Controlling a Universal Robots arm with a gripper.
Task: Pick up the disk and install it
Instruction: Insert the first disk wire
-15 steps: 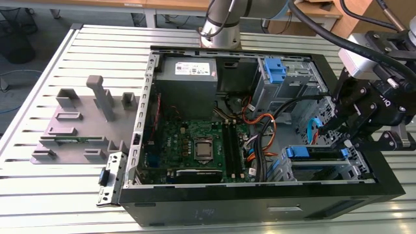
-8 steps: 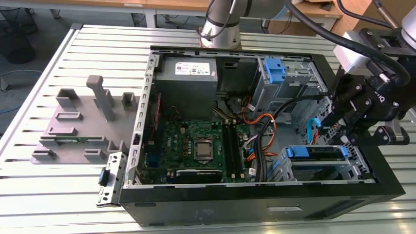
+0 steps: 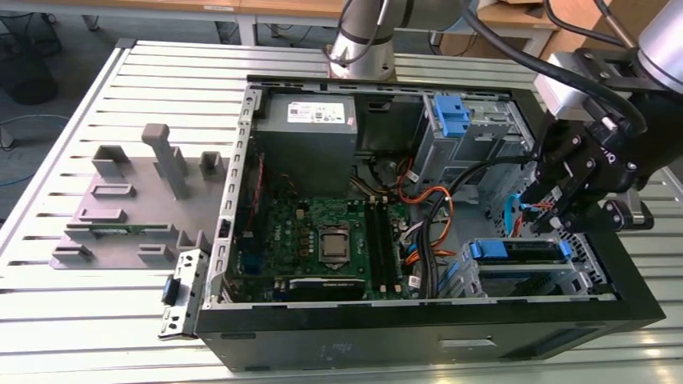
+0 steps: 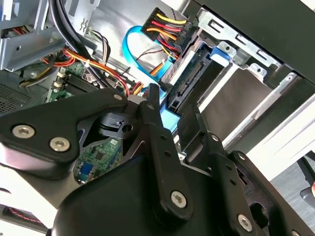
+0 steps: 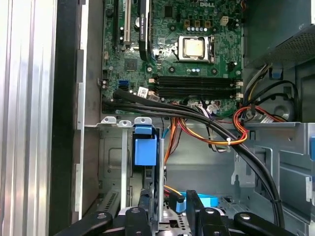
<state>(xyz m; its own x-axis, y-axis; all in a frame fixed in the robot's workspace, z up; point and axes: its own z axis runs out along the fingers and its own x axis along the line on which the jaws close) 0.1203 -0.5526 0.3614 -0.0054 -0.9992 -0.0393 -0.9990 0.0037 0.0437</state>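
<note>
I read the black two-fingered pincer (image 3: pixel 539 214) as open. In the second wrist view its fingers (image 4: pixel 151 118) stand apart with nothing clamped between them. The pincer hangs inside the open black computer case (image 3: pixel 427 340), over the metal drive cage (image 3: pixel 581 264) in one corner of the case. The disk (image 3: pixel 520 252), a flat silver-grey hard drive with blue plastic side rails, sits in that cage directly beyond the fingertips. I cannot tell whether a fingertip touches it. In the second wrist view the disk's connector edge (image 4: pixel 189 86) faces the pincer, and a black plug with red, yellow and black wires (image 4: pixel 165 27) sits at one end of that edge. The green motherboard (image 3: pixel 320 240) lies farther out from the pincer. The grey plastic stand (image 3: pixel 128 208) is well apart from it, outside the case on the slatted metal table (image 3: pixel 64 320).
</note>
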